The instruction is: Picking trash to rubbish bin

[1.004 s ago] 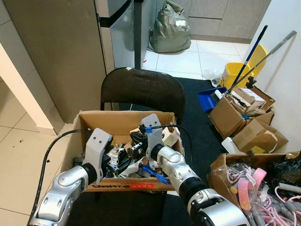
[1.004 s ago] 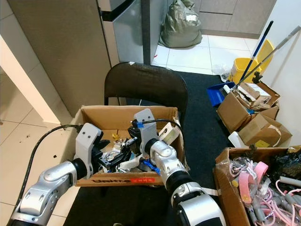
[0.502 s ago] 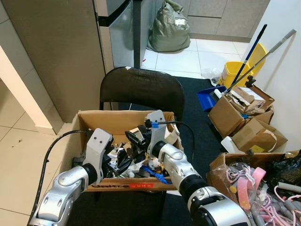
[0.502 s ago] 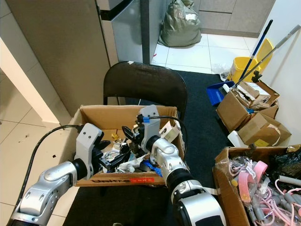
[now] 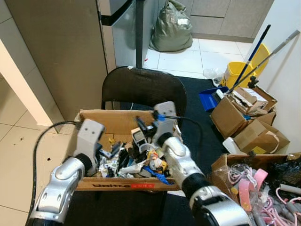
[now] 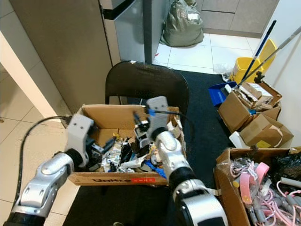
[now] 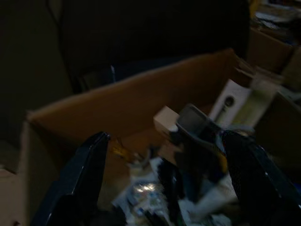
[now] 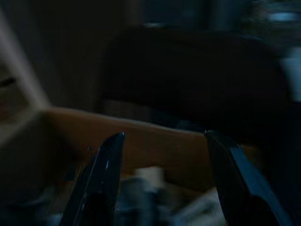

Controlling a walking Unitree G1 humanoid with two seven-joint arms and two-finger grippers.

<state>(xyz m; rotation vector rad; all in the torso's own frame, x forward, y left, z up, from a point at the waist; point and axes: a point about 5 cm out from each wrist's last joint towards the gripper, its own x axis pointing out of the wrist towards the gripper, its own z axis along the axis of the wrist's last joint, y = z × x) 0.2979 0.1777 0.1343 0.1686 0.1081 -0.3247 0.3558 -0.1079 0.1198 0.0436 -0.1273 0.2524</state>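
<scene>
Cardboard is basically the whole story: a shallow brown cardboard box (image 5: 120, 123) sits on the seat of a black chair (image 5: 141, 89), packed with trash (image 6: 123, 157) — crinkly wrappers, bits of white plastic, dark cables, a scrap of blue — all tangled and light-looking. Both arms are over it. The left tool (image 5: 111, 151) hovers low over the left side of the pile, and its wrist view shows the two black fingers (image 7: 80, 179) spread wide with nothing between them. The right tool (image 6: 138, 129) is up near the back wall of the box; its wrist view also shows the fingers (image 8: 106, 176) well apart, aimed at the box's back wall and the chair back. There's a small white and dark piece (image 5: 138, 137) right by those fingertips in the head views, but I can't tell if it's actually pinched or just sitting behind them. My take is it's mid-pick, choosing one piece. I'd go for something stiff and chunky sticking out on top rather than a loose wrapper, come straight down, close fully, and lift slowly so the cables don't drag half the pile out. No obvious bin close by from what I can make out, though a yellow bucket (image 5: 234, 73) sits across the tiled floor.
</scene>
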